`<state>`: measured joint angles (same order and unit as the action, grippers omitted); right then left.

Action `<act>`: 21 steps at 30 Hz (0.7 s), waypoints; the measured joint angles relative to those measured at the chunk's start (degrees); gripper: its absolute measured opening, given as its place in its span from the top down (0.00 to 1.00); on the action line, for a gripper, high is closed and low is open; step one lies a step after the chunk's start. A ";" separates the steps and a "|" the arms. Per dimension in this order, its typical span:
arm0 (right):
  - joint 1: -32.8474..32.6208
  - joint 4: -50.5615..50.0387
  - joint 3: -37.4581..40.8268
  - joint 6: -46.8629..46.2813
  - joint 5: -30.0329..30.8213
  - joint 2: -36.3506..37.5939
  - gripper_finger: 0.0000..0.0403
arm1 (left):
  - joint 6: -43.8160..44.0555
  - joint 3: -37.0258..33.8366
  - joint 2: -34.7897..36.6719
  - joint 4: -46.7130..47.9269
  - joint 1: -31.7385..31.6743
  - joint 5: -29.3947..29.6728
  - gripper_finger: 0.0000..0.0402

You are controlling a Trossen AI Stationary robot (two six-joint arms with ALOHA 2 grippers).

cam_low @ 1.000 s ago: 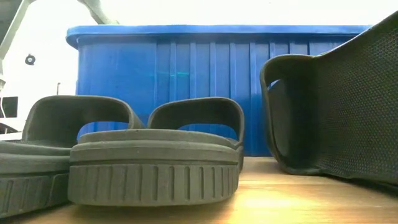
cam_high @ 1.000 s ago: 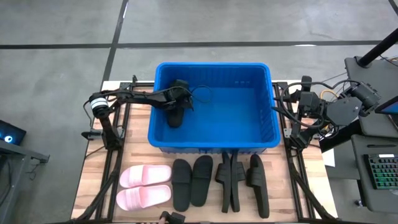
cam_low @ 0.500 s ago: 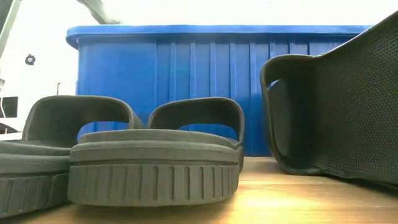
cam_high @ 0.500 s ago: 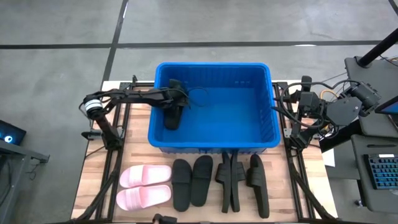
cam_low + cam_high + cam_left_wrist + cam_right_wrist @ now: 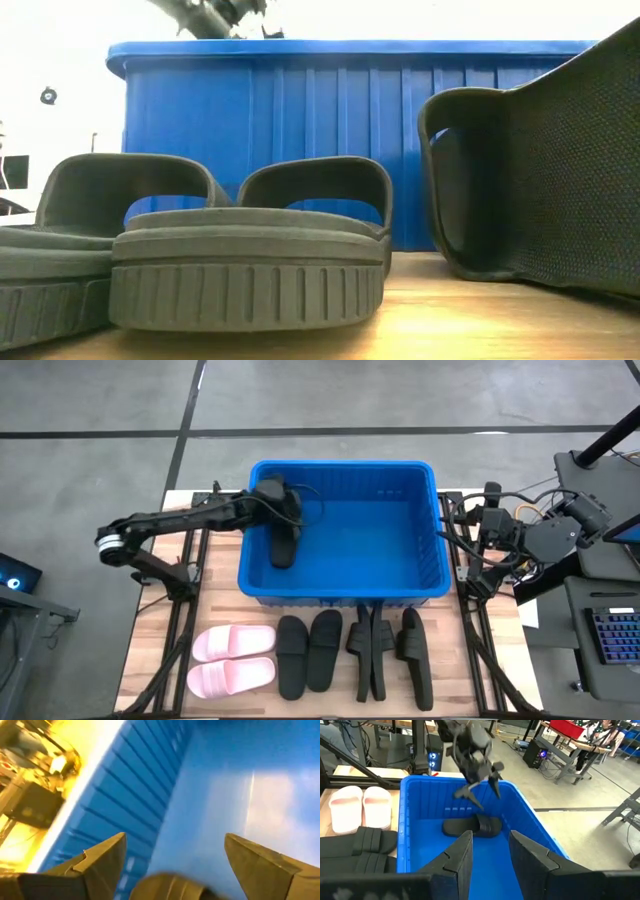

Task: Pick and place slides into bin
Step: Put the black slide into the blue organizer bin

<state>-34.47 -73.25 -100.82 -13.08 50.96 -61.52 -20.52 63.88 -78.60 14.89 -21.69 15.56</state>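
The blue bin (image 5: 420,575) stands at the table's middle. One black slide (image 5: 283,546) lies flat on its floor near the left wall, also seen in the right wrist view as the slide (image 5: 472,826). My left gripper (image 5: 282,508) hangs open just above it, touching nothing; my left gripper (image 5: 482,795) is clear of it in the right wrist view. My right gripper (image 5: 490,857) waits mostly shut at the bin's right side. A pink pair of slides (image 5: 232,658) and several black slides (image 5: 325,650) rest on the table in front of the bin.
Two black slides (image 5: 368,650) stand on their edges in the row before the bin. In the low view the black slides (image 5: 245,265) fill the foreground with the bin wall (image 5: 350,140) behind. A keyboard and gear (image 5: 610,630) sit beyond the table's right edge.
My left gripper has let go of the black slide, which has settled flat on the bin floor by the left wall. The gripper has then risen above the bin's rim and drawn back a little toward the far left corner.
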 joint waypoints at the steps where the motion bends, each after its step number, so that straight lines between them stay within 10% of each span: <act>1: -0.01 0.00 0.00 0.02 0.04 -0.10 0.71 | 1.10 -0.01 1.14 -1.03 0.17 -0.28 0.20; 14: -0.01 7.24 -0.02 0.09 -0.45 -4.69 0.70 | 33.41 -0.42 7.18 -14.95 4.09 -19.53 0.20; 21: -0.01 7.56 -0.02 -3.56 -8.01 -9.76 0.59 | 36.62 -0.42 7.22 -16.87 6.84 -20.05 0.20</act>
<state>-34.48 -65.69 -100.84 -16.64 42.95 -71.29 16.10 63.46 -71.38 -1.98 -14.85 -4.49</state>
